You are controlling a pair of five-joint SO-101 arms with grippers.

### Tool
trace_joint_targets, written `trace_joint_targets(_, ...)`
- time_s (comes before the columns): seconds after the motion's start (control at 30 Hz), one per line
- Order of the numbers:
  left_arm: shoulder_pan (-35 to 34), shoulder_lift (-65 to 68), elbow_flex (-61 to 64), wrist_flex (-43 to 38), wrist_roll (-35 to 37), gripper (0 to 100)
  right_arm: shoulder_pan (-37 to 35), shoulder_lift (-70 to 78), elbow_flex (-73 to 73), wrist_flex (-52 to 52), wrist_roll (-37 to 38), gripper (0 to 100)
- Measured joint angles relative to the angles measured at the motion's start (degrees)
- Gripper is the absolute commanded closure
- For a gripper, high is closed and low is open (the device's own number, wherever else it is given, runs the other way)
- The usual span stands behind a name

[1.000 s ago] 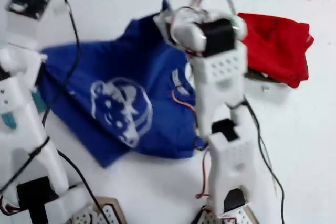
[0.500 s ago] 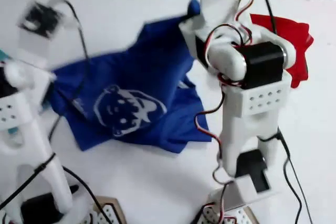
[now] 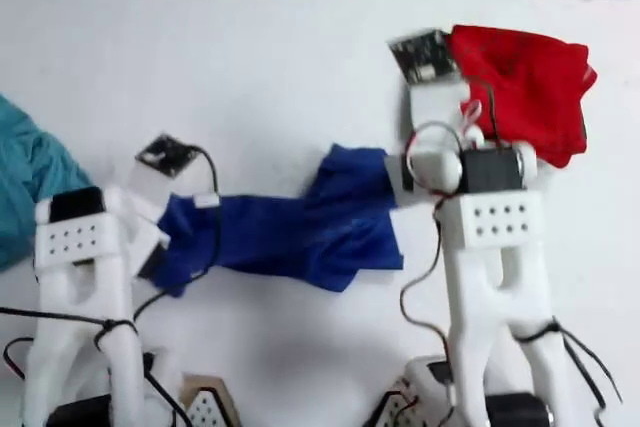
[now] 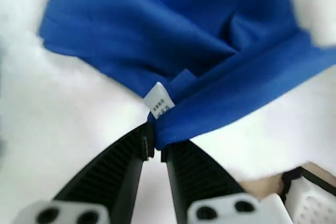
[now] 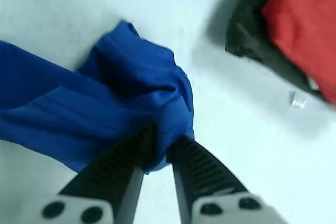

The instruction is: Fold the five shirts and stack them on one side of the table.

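Our left gripper is pinched tight on an edge of the blue shirt, just by its white label. Our right gripper is clamped on a bunched wad at the other end. A second ago the shirt lay spread, pale print up; now both arms have drawn back and it stretches between them as a narrow, rumpled band, print hidden. We judge a fold begun, not yet neat. The cloth is a soft, matte knit that creases freely. A folded red shirt rests on a dark garment nearby, and a crumpled teal shirt lies beyond the left arm on the white table.
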Motion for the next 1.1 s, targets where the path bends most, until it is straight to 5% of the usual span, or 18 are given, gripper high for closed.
trace_joint_targets(0.27,-0.1,0.0,-0.8,4.8,0.2,84,1.1,-5.2,15.7,-7.9,0.0,97.8)
trace_joint_targets(0.6,-3.5,0.0,-10.7,15.7,-6.9,83,1.7,-5.2,17.3,-9.8,3.3,97.8)
trace_joint_targets(0.87,-0.4,4.6,-6.2,-4.3,-2.8,83,1.7,-5.2,17.3,-9.8,3.7,97.8)
trace_joint_targets(1.1,1.5,19.9,-8.5,-8.9,2.5,83,1.7,-5.2,17.3,-9.8,3.7,97.8)
